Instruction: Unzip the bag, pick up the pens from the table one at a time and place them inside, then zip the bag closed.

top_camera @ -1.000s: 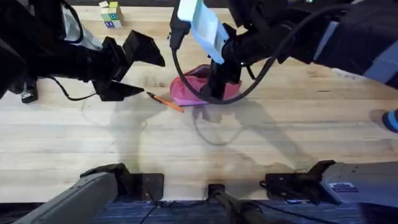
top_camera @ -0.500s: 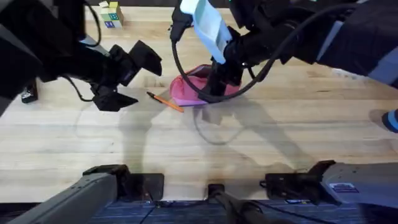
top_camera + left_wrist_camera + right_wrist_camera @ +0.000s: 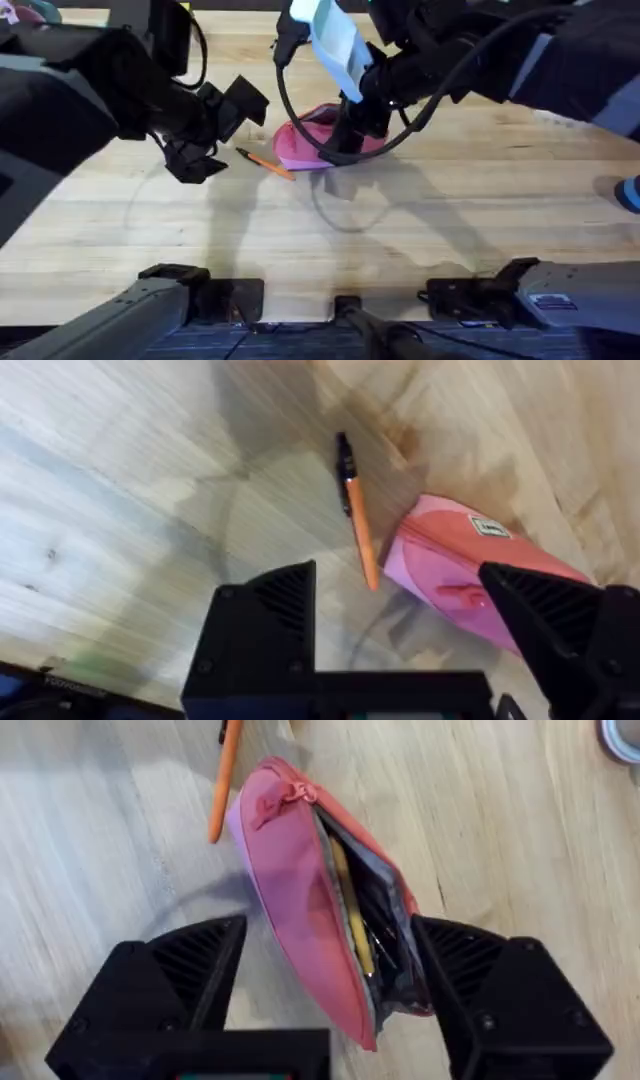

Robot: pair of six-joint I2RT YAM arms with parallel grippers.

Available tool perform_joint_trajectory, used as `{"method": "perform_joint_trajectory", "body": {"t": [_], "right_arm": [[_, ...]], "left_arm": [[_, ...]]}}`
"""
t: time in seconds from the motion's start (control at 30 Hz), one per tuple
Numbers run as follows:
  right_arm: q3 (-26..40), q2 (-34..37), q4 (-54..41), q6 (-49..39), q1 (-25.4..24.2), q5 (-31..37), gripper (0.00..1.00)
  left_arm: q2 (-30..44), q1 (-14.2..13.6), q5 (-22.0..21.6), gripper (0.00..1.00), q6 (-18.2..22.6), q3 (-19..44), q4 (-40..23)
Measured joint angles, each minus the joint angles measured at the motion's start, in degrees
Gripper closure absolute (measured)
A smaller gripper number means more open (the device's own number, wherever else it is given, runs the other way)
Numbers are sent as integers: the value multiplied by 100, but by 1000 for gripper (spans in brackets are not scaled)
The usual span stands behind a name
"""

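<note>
Pink fabric marks the bag, a soft pencil pouch lying near the far middle of the wooden table, its zipper drawn back so the mouth gapes; in the right wrist view a yellow pen lies inside along the dark lining. The right gripper hangs directly over the pouch with its black fingers spread wide to either side of the fabric, gripping nothing, apparently placed there to steady the pouch or keep its mouth accessible for the next pen. An orange pen with a dark tip rests on the table just beside the pouch's closed end, angled away from it and seemingly not quite touching. The left gripper hovers above the table near that pen's dark end, its jaws wide apart and empty, lined up in the left wrist view so the pen lies ahead between the fingers, which suggests an approach for picking it up.
</note>
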Motion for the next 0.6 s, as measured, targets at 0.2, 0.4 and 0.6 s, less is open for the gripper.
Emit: {"method": "perform_joint_trajectory", "body": {"t": [0.2, 0.4, 0.6], "right_arm": [[0, 0, 0, 0, 0, 0, 3], [0, 0, -74, 0, 0, 0, 3], [0, -170, -300, 2, 0, 15, 3]], "left_arm": [[345, -62, -212, 8, -176, -69, 173], [1016, -284, -350, 8, -261, -71, 436], [1638, -341, -363, 8, -300, -73, 671]]}}
